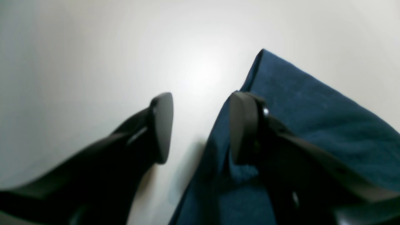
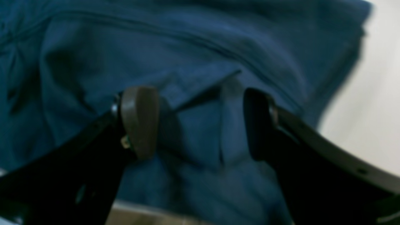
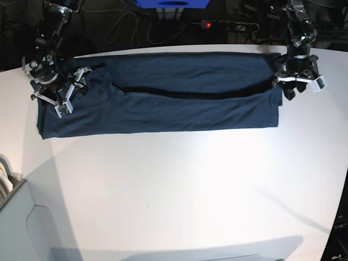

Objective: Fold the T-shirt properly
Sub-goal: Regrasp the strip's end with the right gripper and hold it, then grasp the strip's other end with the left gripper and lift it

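Nearest the base camera, a broad bare stretch of the white worktop [image 3: 179,190] is seen, and a pale curved object [image 3: 6,176], too cropped to be identified, is cut off by the frame edge at 9 o'clock. No container with visible contents can be made out. The T-shirt [image 3: 163,103] is laid across the far half of the worktop as a long dark navy band running from 9 o'clock to 3 o'clock, folded lengthwise, with a dark crease line along its middle. The right tool [image 2: 200,123] is held over the end of the band at 9 o'clock in the base view; in its wrist view the jaws are seen spread apart above rumpled, layered cloth, with nothing gripped between them, though contact of the pads with the cloth cannot be judged through the blur. The left tool [image 1: 200,128] is placed at the end of the band at 3 o'clock; its jaws are likewise released, one finger being seen over bare worktop and the other over the edge of the cloth, whose corner points toward 12 o'clock in that wrist view. Nothing is clamped by it.
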Controlling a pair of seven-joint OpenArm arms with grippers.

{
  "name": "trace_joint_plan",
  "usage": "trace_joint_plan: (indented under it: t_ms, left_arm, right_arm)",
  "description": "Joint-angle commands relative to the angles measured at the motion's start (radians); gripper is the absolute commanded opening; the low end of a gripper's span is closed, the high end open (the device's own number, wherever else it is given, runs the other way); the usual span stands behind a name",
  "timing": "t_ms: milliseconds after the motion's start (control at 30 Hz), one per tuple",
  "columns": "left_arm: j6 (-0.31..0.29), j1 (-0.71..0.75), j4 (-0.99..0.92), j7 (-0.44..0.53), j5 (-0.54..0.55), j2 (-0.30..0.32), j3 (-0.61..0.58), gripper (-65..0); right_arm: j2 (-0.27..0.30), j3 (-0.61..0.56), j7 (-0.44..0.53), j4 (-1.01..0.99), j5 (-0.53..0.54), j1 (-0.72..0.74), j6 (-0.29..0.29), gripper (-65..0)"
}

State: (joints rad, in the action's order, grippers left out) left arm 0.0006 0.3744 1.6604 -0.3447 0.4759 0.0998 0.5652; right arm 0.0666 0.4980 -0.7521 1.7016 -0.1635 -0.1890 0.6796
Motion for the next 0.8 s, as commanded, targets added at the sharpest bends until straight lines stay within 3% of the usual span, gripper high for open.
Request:
trace_joint_plan:
  t_ms: [0,200,400,767]
  left_arm:
    - [-0.001,0.004,0.014,0.022,0.007,0.010,0.002,-36.8]
    - [-0.001,0.004,0.014,0.022,0.008,0.005,-0.021,-36.6]
    - [-0.003,0.015,0.011,0.022,0.007,0.011,-0.083,-28.5]
    - [-0.003,0.025,-0.073,0.022,0.007,0.015,-0.090,-29.8]
  right_arm:
    - [0.016,0.004,0.018,-0.001,0.006,0.013,0.019,-24.9]
    - [0.020,0.004,0.018,-0.042,0.005,0.032,0.019,-24.9]
    - [0.020,0.004,0.018,-0.042,0.005,0.032,0.019,-24.9]
    - [0.020,0.004,0.018,-0.042,0.005,0.032,0.019,-24.9]
